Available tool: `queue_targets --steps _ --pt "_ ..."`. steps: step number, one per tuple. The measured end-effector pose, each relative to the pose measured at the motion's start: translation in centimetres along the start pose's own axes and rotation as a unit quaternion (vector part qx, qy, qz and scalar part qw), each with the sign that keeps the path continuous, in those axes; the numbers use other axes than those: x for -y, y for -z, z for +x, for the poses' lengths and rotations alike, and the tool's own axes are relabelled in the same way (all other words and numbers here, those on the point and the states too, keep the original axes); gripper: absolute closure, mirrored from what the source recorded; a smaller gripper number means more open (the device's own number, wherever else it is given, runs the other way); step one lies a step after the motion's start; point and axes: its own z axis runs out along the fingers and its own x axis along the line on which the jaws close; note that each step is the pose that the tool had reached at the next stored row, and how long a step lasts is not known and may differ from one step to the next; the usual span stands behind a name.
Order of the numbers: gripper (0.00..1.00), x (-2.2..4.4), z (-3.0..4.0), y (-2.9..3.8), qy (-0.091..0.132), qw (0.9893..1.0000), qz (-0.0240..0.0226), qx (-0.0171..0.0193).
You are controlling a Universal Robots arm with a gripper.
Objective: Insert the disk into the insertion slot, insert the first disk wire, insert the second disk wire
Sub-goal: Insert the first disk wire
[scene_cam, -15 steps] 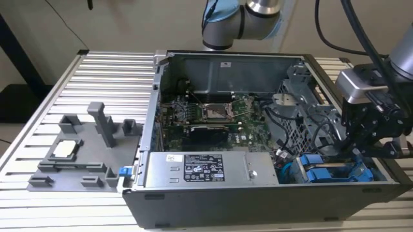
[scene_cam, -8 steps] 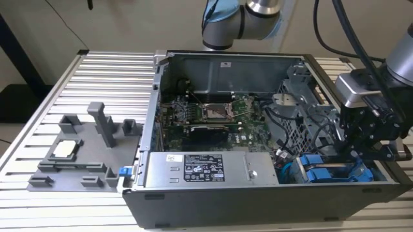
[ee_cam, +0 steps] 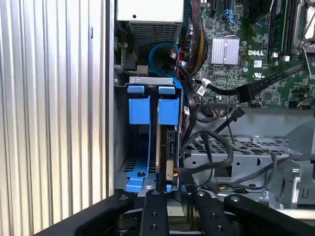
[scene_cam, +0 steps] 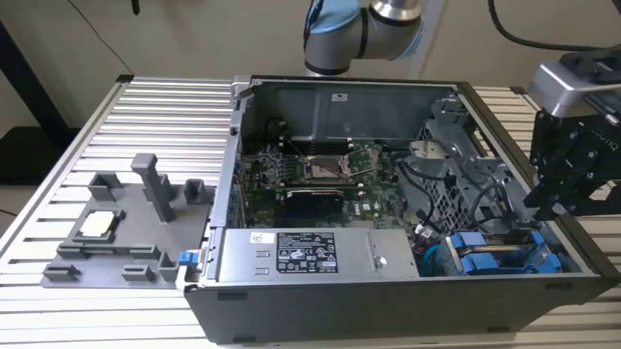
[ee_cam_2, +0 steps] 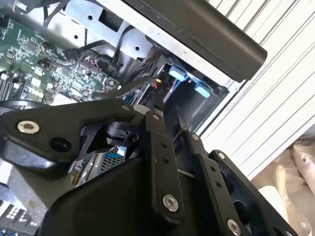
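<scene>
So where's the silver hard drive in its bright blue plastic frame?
The drive sits in the dark grey metal drive cage, low on the exterior view's right, beside another blue frame.

I work at a ribbed aluminium table (scene_cam: pixel 155 109) set against a plain beige wall (scene_cam: pixel 194 36); a dark post (scene_cam: pixel 22 65) stands at the exterior view's left, pale floor (scene_cam: pixel 11 200) below; light falls evenly
</scene>
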Motion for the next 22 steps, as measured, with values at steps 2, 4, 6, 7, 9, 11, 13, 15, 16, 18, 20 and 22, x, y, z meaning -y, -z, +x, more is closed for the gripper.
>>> queue_targets --steps 2,4,6,7,9,11,13,15,16,18,20,22 --pt "0.73 0.01 0.00 0.47 0.000 1.0000 0.0000 0.0001" --pt "0.73 0.01 0.00 0.48 0.000 1.0000 0.0000 0.0002" --pt "0.73 0.01 -0.08 0.50 0.000 1.0000 0.0000 -0.0001" --pt "0.73 0.01 -0.25 0.50 0.000 1.0000 0.0000 -0.0001" --pt "0.73 0.03 -0.78 0.49 0.000 1.0000 0.0000 -0.0001" --pt "0.73 0.04 -1.34 0.47 0.000 1.0000 0.0000 0.0000" --pt "0.73 0.05 -1.92 0.46 0.000 1.0000 0.0000 0.0000" --pt "0.73 0.07 -2.51 0.46 0.000 1.0000 0.0000 0.0000" --pt "0.73 0.08 -2.78 0.46 0.000 1.0000 0.0000 0.0000" --pt "0.73 0.08 -3.28 0.45 0.000 1.0000 0.0000 0.0000" --pt "0.73 0.07 -3.77 0.44 -0.001 1.0000 0.0000 0.0000" --pt "0.73 -0.09 -4.14 0.44 -0.001 1.0000 0.0000 0.0000"
